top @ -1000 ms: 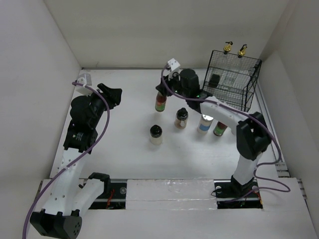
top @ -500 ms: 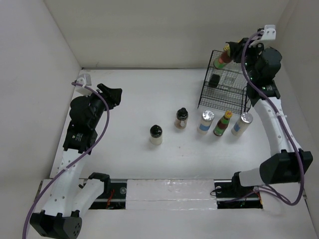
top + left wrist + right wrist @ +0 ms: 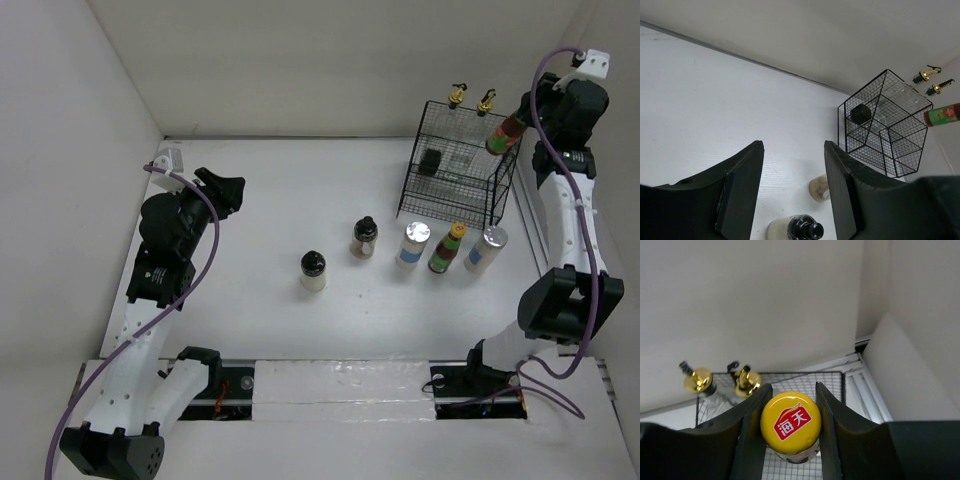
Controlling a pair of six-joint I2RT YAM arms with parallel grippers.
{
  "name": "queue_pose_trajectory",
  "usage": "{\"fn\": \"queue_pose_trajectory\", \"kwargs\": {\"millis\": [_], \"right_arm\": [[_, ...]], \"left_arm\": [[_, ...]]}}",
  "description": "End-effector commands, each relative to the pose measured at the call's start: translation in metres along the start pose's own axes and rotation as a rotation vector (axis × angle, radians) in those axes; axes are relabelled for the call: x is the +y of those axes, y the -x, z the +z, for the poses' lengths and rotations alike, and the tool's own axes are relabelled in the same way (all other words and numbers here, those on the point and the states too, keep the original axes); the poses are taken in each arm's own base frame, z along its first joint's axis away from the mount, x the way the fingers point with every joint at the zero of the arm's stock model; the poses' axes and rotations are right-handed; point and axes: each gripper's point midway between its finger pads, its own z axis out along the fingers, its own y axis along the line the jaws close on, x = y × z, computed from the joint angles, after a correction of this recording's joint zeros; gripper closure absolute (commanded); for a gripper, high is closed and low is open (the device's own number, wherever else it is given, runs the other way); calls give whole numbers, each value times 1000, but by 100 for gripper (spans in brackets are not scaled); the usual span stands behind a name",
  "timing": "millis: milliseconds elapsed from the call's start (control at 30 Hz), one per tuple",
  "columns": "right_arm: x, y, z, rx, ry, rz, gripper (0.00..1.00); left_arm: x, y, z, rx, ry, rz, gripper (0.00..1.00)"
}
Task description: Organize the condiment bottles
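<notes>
Yellow-capped bottle [image 3: 790, 424] tight in right tool [image 3: 792, 405], arm high over basket [image 3: 450, 197]; left tool [image 3: 793, 152] apart.

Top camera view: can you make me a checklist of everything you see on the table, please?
Surface: white table, no spills seen.
Job's things: black-capped jars, shakers and standing sauce on the table; gold-spout bottles in the black wire basket; held sauce above it.
Clutter: small dark item in the basket, unclear.
Grippers: left gripper open, empty; right gripper shut on held sauce.
Cables: purple cables along both arms.
Surroundings: white walls.
</notes>
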Motion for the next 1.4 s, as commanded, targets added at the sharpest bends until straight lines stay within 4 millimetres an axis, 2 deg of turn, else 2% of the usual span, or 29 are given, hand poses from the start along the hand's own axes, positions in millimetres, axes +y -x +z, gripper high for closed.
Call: {"fn": "queue_pose_trajectory", "kwargs": {"millis": [0, 67, 200, 300, 367, 433, 467, 600, 667, 700, 733, 800, 833, 867, 1000, 1033, 1067, 1100, 1233, 1267, 1333, 1367], "right_arm": [[10, 119, -18, -325, 10, 10, 93], [11, 129, -13, -341, 10, -1, 93], [1, 115, 17, -311, -28, -25, 93], [-5, 100, 33, -278, -49, -35, 93], [-6, 95, 37, -268, -50, -35, 93], [-9, 77, 49, -232, -55, -35, 93], [-9, 77, 49, -232, -55, -35, 93], [-16, 49, 64, -177, -75, -44, 93], [-22, 26, 70, -133, -92, -53, 93], [-21, 14, 75, -110, -95, -53, 93], [-16, 11, 76, -111, -86, -53, 93], [-20, -16, 84, -60, -93, -54, 93], [-16, -14, 85, -72, -91, -54, 93], [-20, -29, 89, -43, -107, -55, 93], [-13, -58, 104, -1, -93, -58, 93], [-13, -58, 104, -1, -93, -58, 93], [-14, -69, 106, 19, -95, -59, 92], [-10, -69, 106, 19, -95, -59, 92], [-12, -92, 110, 60, -110, -73, 89], [-12, -92, 110, 61, -110, -73, 89], [-14, -97, 109, 70, -120, -74, 85], [-14, -97, 109, 70, -120, -74, 80]], "left_arm": [[-13, 18, -4, -60, -51, 0, 53], [-13, 18, -4, -60, -51, 0, 53], [-15, 20, -7, -69, -56, 1, 53], [-13, 22, -7, -75, -48, 0, 53], [-13, 22, -7, -75, -48, 0, 53], [-13, 22, -7, -75, -48, 0, 53], [-13, 22, -7, -75, -48, 0, 53], [-13, 22, -7, -75, -48, 0, 53], [-13, 22, -7, -75, -48, 0, 53], [-12, 19, -4, -68, -43, 0, 53], [-12, 19, -4, -68, -43, 0, 53], [-13, 21, -4, -75, -48, 0, 53], [-13, 21, -4, -75, -48, 0, 53], [-13, 21, -4, -75, -48, 0, 53], [-15, 20, -5, -70, -55, 1, 53], [-15, 20, -5, -70, -55, 1, 53], [-13, 21, -4, -75, -48, 0, 53], [-13, 21, -4, -75, -48, 0, 53], [-13, 21, -4, -75, -48, 0, 53], [-13, 21, -4, -75, -47, 9, 53], [-13, 21, -4, -75, -47, 9, 53], [-13, 21, -4, -75, -47, 9, 53]]}}
